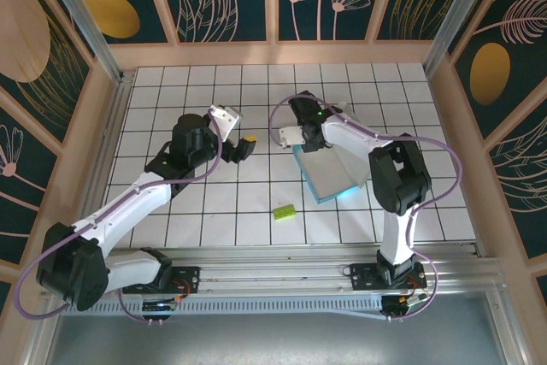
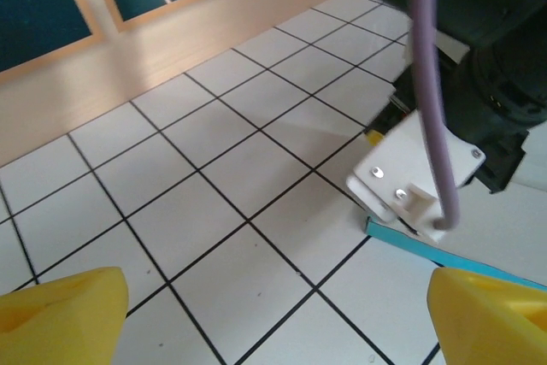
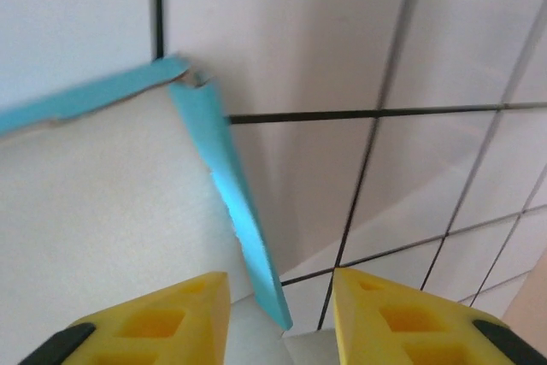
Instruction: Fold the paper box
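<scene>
The box is lying on the counter, toward its right edge, and looks partly folded: pale inside facing up, two teal flaps rising. The right gripper is straddling one flap, jaws partly apart, not pinching. The left gripper is hovering wide open, empty.

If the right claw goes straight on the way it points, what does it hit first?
Likely the paper box: one raised teal flap lies in the gap of the right claw, with the tiled table beyond. Depth unclear.
</scene>
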